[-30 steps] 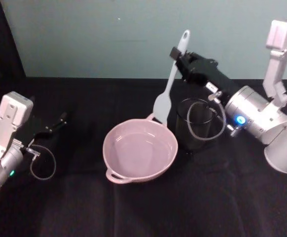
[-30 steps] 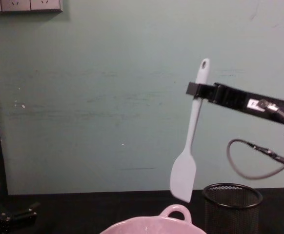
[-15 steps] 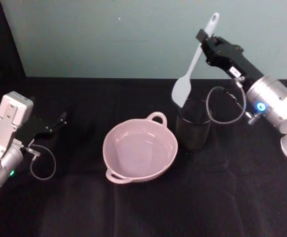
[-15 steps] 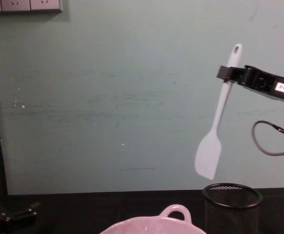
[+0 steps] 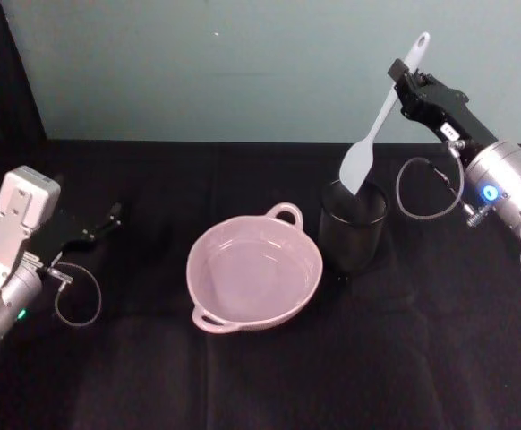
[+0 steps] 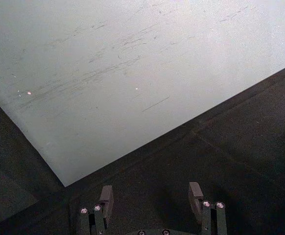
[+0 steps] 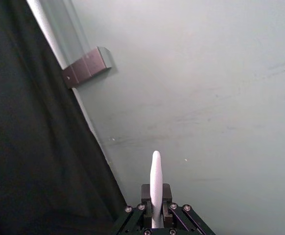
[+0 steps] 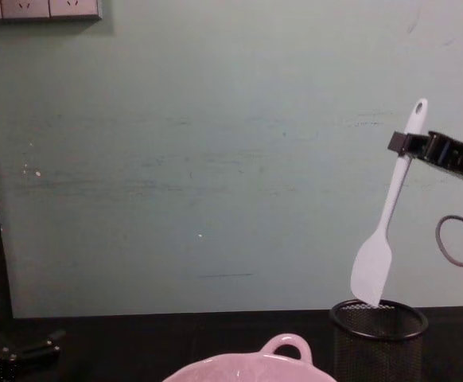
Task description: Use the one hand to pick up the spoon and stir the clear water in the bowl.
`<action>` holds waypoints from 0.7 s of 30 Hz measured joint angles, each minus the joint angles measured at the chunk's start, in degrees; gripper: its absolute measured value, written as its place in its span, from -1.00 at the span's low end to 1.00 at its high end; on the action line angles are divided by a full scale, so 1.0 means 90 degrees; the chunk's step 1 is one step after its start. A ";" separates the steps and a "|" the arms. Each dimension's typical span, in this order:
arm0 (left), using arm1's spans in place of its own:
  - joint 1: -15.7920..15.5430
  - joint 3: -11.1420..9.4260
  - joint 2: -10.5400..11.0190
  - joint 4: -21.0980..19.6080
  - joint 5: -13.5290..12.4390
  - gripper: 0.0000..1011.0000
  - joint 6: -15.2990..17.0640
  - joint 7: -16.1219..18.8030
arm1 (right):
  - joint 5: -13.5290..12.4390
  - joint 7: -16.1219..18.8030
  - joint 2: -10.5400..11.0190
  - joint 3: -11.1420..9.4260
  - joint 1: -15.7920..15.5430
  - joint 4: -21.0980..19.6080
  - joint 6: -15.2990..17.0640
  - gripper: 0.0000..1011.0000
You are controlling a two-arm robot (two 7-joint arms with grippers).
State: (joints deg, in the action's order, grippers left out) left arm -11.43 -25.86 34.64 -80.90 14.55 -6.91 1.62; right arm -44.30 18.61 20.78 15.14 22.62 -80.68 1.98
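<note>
Since the earlier frames, the right gripper (image 5: 402,73) has carried the spoon (image 5: 379,121) away from above the bowl (image 5: 254,271) and toward the right side of the desk. The blade now hangs at the rim of the mesh cup (image 5: 353,227). You will find the jaws clamped on the spoon's handle just below its hole; in the chest view the blade tip (image 8: 371,274) is level with the cup's rim (image 8: 379,312). The bowl sits near the desk's centre, holding clear water, with nothing in it. Judge the task at its closing stage: stirring looks finished, and returning the spoon to the cup remains. The left gripper (image 5: 99,224) rests parked near the left edge, its fingers (image 6: 106,196) apart and empty.
</note>
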 joint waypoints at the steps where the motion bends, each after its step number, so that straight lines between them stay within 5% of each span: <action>1: 0.0000 0.0000 0.0000 0.0000 0.0000 1.00 0.0000 0.0000 | 0.0004 -0.0002 -0.0008 0.0000 0.0013 0.0044 0.0000 -0.77; 21: 0.0000 0.0000 0.0000 0.0000 0.0000 1.00 0.0000 0.0000 | -0.0014 0.0017 -0.0384 -0.0108 -0.0031 0.0908 -0.0140 -0.77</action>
State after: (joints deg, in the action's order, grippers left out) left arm -11.43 -25.86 34.65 -80.90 14.55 -6.91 1.62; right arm -44.43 18.76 17.32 14.17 22.34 -72.51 0.72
